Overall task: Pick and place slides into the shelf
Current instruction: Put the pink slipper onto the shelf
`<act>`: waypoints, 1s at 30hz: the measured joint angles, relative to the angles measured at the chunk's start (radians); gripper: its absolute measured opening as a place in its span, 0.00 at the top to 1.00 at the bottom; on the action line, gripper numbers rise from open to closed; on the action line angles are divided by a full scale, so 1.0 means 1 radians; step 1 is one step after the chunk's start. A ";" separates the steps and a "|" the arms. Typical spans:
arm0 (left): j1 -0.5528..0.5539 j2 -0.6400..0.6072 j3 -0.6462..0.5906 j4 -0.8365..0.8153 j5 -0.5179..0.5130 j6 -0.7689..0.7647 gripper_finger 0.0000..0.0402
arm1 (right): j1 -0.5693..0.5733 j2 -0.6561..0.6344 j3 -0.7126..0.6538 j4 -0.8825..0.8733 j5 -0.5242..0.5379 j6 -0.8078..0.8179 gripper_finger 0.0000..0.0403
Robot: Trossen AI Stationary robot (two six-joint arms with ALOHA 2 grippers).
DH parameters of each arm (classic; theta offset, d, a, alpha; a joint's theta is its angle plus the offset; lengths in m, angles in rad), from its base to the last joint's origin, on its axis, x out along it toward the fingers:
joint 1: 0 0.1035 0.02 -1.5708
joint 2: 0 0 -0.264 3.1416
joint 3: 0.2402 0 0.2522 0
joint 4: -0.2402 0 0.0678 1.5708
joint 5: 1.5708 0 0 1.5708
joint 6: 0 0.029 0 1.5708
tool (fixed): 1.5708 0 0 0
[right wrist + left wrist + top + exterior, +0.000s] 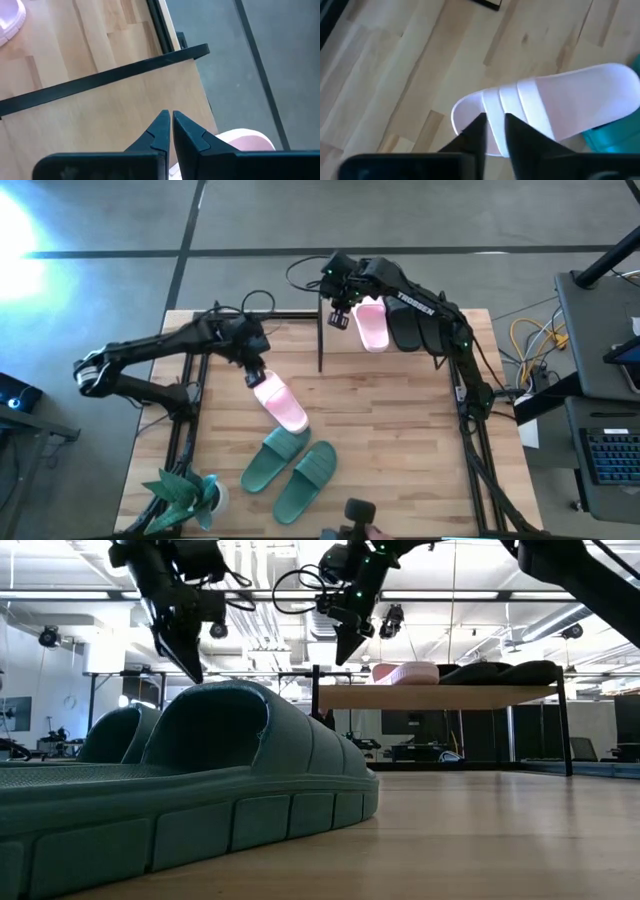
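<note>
A light pink slide [281, 404] lies flat on the table, its sole down. My left gripper [495, 127] hovers over its white-striped strap [520, 107] with the fingers a little apart, slanting down. On the shelf [440, 697] at the far side rest a second pink slide [372, 326] and two black slides [412, 328], soles down. My right gripper [340, 318] hangs shut above the shelf's left end, beside that pink slide [245, 141]. Two dark green slides [290, 468] lie near the front edge, the closer one filling the low view [180, 790].
A small potted plant [187, 493] stands at the table's near left corner. A thin black shelf leg [320, 345] stands just beyond the pink slide. Bare wood [400, 430] stretches over the table's middle and right. A dark device [358, 513] sits at the near edge.
</note>
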 joint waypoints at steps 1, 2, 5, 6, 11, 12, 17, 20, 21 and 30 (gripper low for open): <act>-0.008 -0.005 0.000 0.001 -0.009 -0.013 0.81 | 0.002 0.000 0.000 0.000 0.000 0.006 0.97; -0.013 -0.008 0.001 -0.001 -0.023 -0.029 0.77 | 0.004 -0.002 0.000 -0.002 0.002 0.015 0.97; -0.022 -0.011 0.000 -0.007 -0.051 -0.065 0.65 | 0.021 -0.012 0.000 -0.015 0.025 0.033 0.97; -0.025 -0.011 0.000 -0.013 -0.057 -0.066 0.62 | 0.028 -0.017 0.000 -0.023 0.040 0.033 0.97; -0.053 -0.011 0.000 -0.037 -0.099 -0.090 0.53 | 0.072 -0.057 0.000 -0.066 0.149 0.094 0.97; -0.065 -0.011 -0.001 -0.037 -0.113 -0.101 0.53 | 0.080 -0.066 0.000 -0.080 0.166 0.114 0.97; -0.155 -0.011 -0.001 -0.037 -0.222 -0.168 0.53 | 0.137 -0.119 0.000 -0.143 0.229 0.222 0.97; -0.221 -0.011 -0.001 -0.037 -0.307 -0.212 0.53 | 0.181 -0.149 -0.001 -0.183 0.266 0.282 0.97; -0.241 -0.011 -0.001 -0.037 -0.333 -0.231 0.53 | 0.196 -0.159 -0.001 -0.195 0.281 0.302 0.97; -0.343 0.051 -0.008 -0.061 -0.351 -0.455 0.53 | 0.282 -0.218 -0.001 -0.276 0.362 0.422 0.97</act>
